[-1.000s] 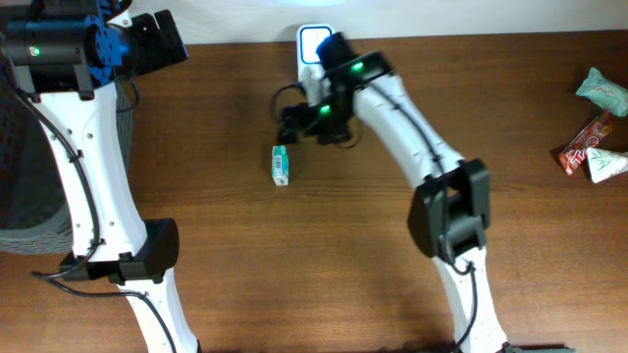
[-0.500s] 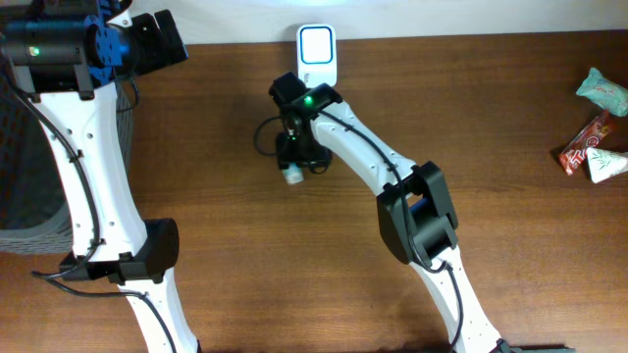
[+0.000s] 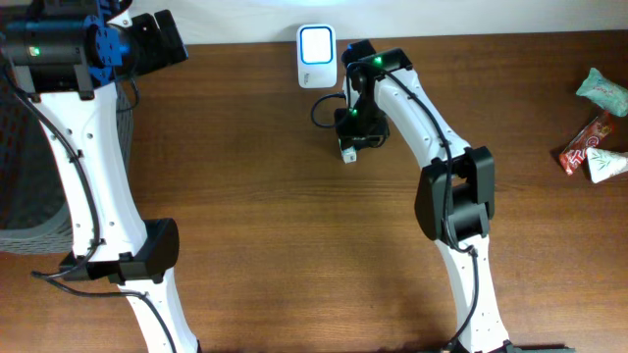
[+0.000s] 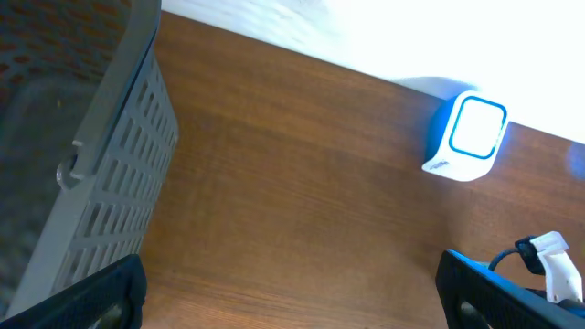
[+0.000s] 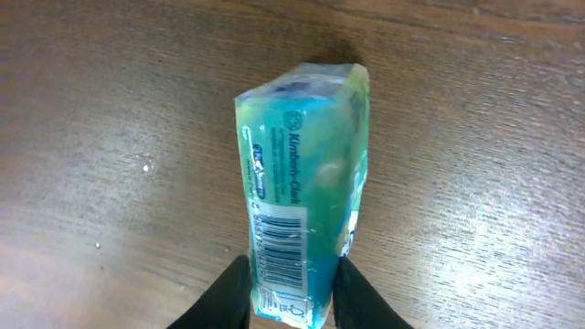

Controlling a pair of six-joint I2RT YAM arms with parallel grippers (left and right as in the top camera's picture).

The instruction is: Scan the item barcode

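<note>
From overhead, the right gripper (image 3: 348,145) points down at the wooden table (image 3: 245,196) with its jaws closed in on a small packet (image 3: 346,156), whose end shows just beyond the fingertips. The white scanner (image 3: 317,44) stands up and to the left of those jaws, near but not touching. The left gripper (image 3: 157,41) hangs at the far top-left corner, above the edge of a grey basket (image 3: 15,167), and its jaws cannot be judged from this angle. Loose snack wrappers (image 3: 594,137) lie far off at the right edge. In the left wrist view, the left gripper (image 4: 291,279) has its two dark fingers (image 4: 96,297) spread wide with only bare table between them; the basket (image 4: 110,164) sits ahead to one side and the scanner (image 4: 466,137) ahead to the other. In the right wrist view, the right gripper (image 5: 292,306) pinches the green-blue packet (image 5: 306,174) by its near end between both fingers (image 5: 228,297), the packet reaching out ahead of the jaws with its barcode panel turned towards the camera.
</note>
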